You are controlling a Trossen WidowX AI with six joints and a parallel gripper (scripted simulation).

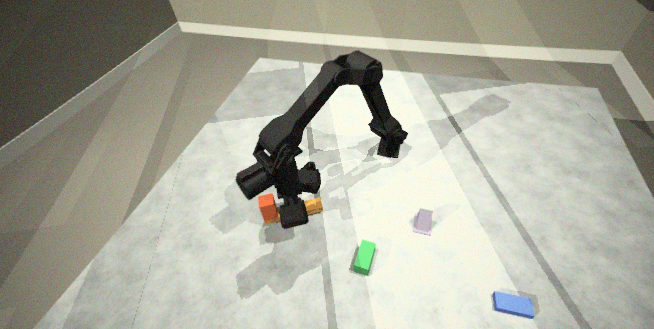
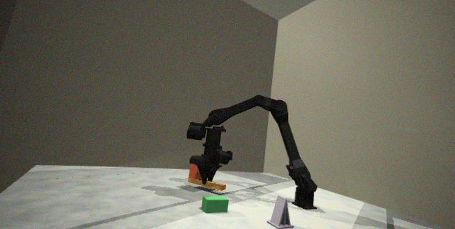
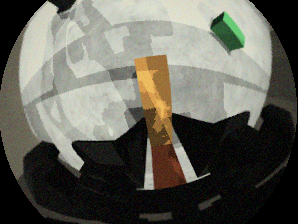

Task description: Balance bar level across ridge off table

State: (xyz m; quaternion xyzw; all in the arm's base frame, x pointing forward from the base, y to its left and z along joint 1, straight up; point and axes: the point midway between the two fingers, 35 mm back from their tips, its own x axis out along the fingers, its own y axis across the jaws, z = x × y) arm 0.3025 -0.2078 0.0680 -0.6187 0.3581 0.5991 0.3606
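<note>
The yellow-orange bar [image 1: 314,206] [image 2: 217,185] [image 3: 152,82] has a red-orange block [image 1: 267,207] [image 2: 193,172] [image 3: 167,167] standing on one end. My gripper [image 2: 208,182] [image 3: 158,118] is shut on the bar between that block and the bar's bare end. The bar hangs slightly above the table, with a shadow showing beneath it in the exterior view. In the top view the gripper body hides the fingertips and the bar's middle. The ridge, a lilac wedge [image 1: 423,221] [image 2: 279,213] with a narrow top and a flat base, stands upright on the table, apart from the bar.
A green block [image 1: 365,256] [image 2: 215,205] [image 3: 226,31] lies between the gripper and the ridge, towards the front in the top view. A flat blue block [image 1: 513,305] lies at the front right there. The arm's base [image 1: 389,147] [image 2: 305,197] stands farther back.
</note>
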